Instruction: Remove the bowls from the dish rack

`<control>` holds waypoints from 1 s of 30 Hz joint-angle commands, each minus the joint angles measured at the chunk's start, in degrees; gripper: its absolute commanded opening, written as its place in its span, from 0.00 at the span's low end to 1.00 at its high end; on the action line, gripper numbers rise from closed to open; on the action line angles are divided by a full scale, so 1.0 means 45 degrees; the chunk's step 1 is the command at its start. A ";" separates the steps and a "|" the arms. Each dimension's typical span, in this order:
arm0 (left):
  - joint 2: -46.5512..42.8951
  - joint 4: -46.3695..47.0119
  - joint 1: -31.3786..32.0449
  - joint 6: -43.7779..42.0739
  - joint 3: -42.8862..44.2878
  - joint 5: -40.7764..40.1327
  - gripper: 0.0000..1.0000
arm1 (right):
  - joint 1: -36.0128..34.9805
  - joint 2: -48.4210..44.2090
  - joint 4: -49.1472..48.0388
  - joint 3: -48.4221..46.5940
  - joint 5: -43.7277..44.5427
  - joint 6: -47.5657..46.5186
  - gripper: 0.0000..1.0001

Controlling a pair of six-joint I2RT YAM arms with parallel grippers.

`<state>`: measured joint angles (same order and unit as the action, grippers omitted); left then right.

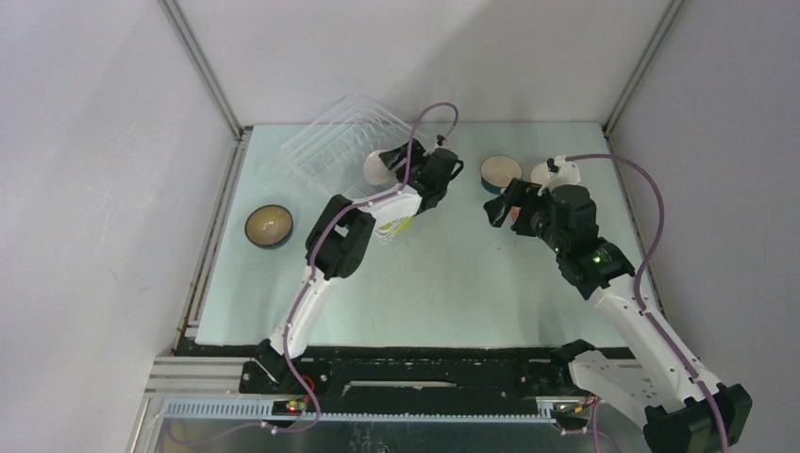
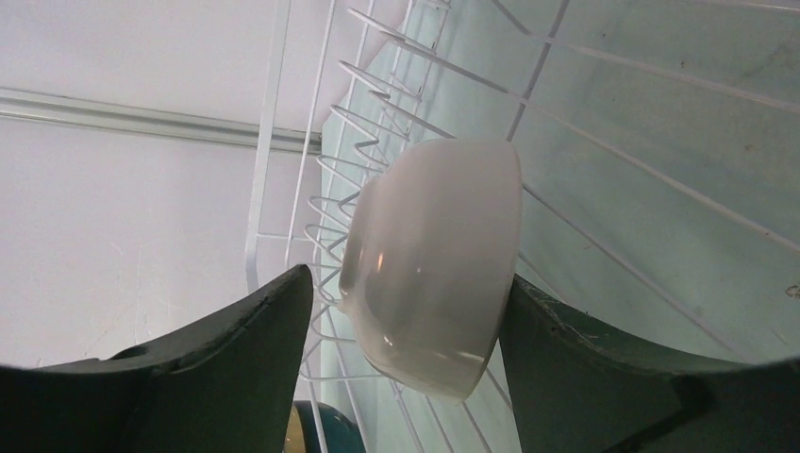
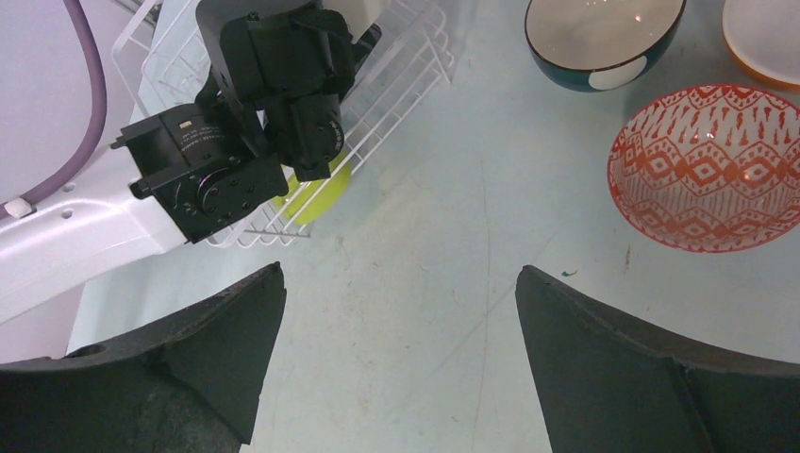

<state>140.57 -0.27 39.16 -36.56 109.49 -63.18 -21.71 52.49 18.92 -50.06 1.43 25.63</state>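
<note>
Left gripper (image 2: 406, 279) is straddling a glossy white round bowl (image 2: 429, 236) in the white wire dish rack (image 1: 325, 142), jaws wide. Right gripper (image 3: 401, 272) is hovering, jaws spread wide, empty.

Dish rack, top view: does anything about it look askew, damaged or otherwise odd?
Yes. The dish rack sits skewed, diagonal to the edges of the table, and its far corner shows past the table's back edge against the wall. Whether it is tipped up cannot be told. No spill or damage shows.

White bowl (image 2: 434, 264) on edge in dish rack (image 2: 377, 104), straddled by end effector (image 2: 408, 279).
</note>
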 commanded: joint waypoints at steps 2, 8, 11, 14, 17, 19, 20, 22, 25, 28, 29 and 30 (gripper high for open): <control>-0.0985 0.0831 0.0068 -0.0299 -0.0295 -0.0668 0.74 | 0.0041 -0.0222 -0.0063 -0.0511 0.0093 -0.0302 1.00; -0.1118 0.1545 0.0089 -0.0709 -0.0638 -0.0881 0.70 | 0.0057 -0.0201 -0.0063 -0.0505 0.0075 -0.0304 0.99; -0.1139 0.1685 0.0107 -0.0871 -0.0645 -0.0993 0.72 | 0.0043 -0.0201 -0.0075 -0.0515 0.0052 -0.0285 1.00; -0.1145 0.1866 0.0105 -0.1038 -0.0676 -0.1090 0.72 | 0.0044 -0.0203 -0.0063 -0.0515 0.0037 -0.0284 1.00; -0.1197 0.1996 0.0104 -0.1167 -0.0717 -0.1136 0.69 | 0.0060 -0.0205 -0.0083 -0.0515 0.0015 -0.0279 1.00; -0.1217 0.2141 0.0096 -0.1242 -0.0764 -0.1189 0.65 | 0.0044 -0.0219 -0.0107 -0.0504 0.0030 -0.0283 1.00; -0.1219 0.2176 0.0106 -0.1282 -0.0775 -0.1194 0.63 | 0.0051 -0.0229 -0.0120 -0.0519 0.0014 -0.0285 1.00; -0.1255 0.2333 0.0103 -0.1380 -0.0834 -0.1250 0.62 | 0.0058 -0.0219 -0.0165 -0.0515 -0.0036 -0.0284 1.00; -0.1296 0.2540 0.0105 -0.1535 -0.0874 -0.1325 0.63 | 0.0050 -0.0218 -0.0217 -0.0515 -0.0064 -0.0270 1.00; -0.1234 0.2832 0.0096 -0.1876 -0.0865 -0.1415 0.63 | 0.0054 -0.0187 -0.0256 -0.0516 -0.0150 -0.0260 0.99; -0.1213 0.2941 0.0096 -0.1996 -0.0842 -0.1459 0.64 | 0.0057 -0.0186 -0.0275 -0.0516 -0.0156 -0.0265 0.99; -0.1213 0.3089 0.0094 -0.2094 -0.0831 -0.1499 0.64 | 0.0052 -0.0208 -0.0278 -0.0515 -0.0161 -0.0265 1.00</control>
<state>139.50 8.93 39.38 -43.59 106.61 -67.55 -21.71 52.49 19.00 -50.06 1.08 25.63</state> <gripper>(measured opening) 0.635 0.993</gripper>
